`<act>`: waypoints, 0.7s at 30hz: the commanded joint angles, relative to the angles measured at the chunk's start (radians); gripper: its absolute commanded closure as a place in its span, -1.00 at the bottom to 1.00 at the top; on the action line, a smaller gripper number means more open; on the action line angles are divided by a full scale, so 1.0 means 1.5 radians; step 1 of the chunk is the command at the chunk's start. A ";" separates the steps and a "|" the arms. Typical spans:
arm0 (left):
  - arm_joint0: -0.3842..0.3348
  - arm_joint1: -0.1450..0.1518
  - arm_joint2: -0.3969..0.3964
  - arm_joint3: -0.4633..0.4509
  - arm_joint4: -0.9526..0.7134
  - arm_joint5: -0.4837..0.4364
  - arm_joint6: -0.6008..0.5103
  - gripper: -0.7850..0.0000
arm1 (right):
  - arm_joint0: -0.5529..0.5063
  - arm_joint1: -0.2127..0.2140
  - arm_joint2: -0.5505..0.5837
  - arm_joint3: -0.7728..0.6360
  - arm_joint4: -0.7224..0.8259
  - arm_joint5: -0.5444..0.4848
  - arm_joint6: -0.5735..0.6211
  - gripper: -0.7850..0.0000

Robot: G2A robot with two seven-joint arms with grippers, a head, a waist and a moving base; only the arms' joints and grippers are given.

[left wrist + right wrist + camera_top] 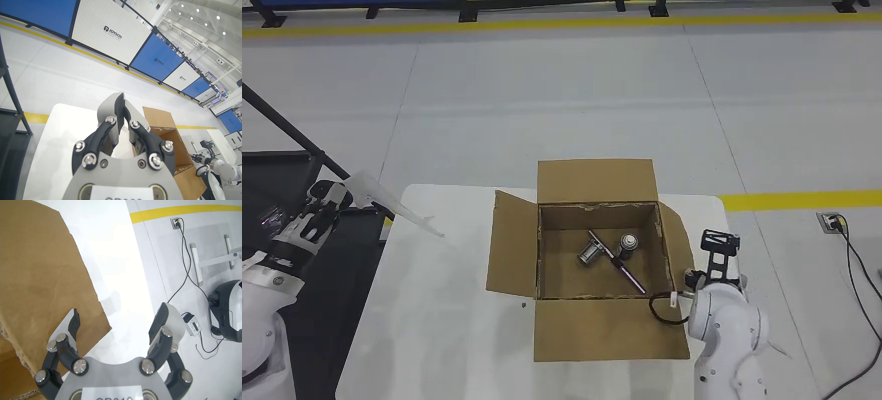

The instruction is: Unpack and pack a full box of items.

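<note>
Probably stiff and slick, the metal rod [618, 263] in the box [597, 180] wants a mid-shaft pinch; the right gripper [119, 315] at its 3 o'clock gapes wide.

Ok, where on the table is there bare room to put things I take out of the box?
Widest bare patch: the white table left of the cardboard box, from its left flap to the table's left edge. The strip right of the box is narrow, with the right gripper over it. The rear flap covers the back edge.
</note>
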 commanded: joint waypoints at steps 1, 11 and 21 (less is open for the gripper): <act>0.000 0.000 0.000 0.000 0.000 0.000 0.000 1.00 | 0.003 0.001 0.003 0.007 0.006 0.000 -0.001 -1.00; 0.000 0.000 0.000 0.000 0.000 0.000 0.000 1.00 | -0.002 0.003 0.006 -0.026 0.035 0.075 -0.054 -1.00; 0.000 0.000 0.000 0.000 0.000 0.000 0.000 1.00 | -0.020 0.003 -0.112 -0.108 0.120 -0.047 -0.140 -1.00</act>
